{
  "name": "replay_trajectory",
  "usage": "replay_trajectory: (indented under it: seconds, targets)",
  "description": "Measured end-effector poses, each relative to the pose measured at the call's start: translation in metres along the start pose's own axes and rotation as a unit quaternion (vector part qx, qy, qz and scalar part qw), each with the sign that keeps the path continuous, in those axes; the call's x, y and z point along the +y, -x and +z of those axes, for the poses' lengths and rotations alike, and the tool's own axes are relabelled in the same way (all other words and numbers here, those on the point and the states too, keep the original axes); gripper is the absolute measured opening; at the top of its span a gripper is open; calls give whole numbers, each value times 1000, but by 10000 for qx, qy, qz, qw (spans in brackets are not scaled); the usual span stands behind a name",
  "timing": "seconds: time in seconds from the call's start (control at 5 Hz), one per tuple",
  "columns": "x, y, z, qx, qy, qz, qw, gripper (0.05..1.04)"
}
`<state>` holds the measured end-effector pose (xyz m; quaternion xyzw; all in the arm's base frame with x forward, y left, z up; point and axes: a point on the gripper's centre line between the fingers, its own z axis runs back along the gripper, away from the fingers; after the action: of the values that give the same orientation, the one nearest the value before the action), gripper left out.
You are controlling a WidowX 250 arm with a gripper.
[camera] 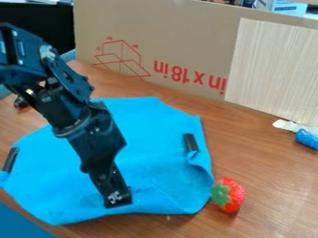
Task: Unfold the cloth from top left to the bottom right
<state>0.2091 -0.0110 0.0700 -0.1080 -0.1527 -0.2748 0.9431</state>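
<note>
Lying on the table point(267, 162), the cloth point(149, 139) looks light and limp. Over its near part is the gripper point(118, 200), nearly closed. The turned-up right edge point(201, 162) should suit a shallow pinch, with little slip.

- Brown wooden table point(273, 167).
- Blue cloth point(155, 128) with uneven edges, left and center.
- Red strawberry point(232, 195), lower right, beside the cloth.
- White scrap point(288, 125) and blue object point(307, 138), right edge.
</note>
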Motion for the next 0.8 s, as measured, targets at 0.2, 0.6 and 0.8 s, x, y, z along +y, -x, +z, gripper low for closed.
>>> replay_trajectory:
  seconds: [0.2,0.6,0.8]
  targets:
    - [-6,-6,-6,50,-39,39,10000,50]
    - [-18,-11,-12,252,78,193,9995,65]
    - [-15,-15,-8,319,76,140,9994,199]
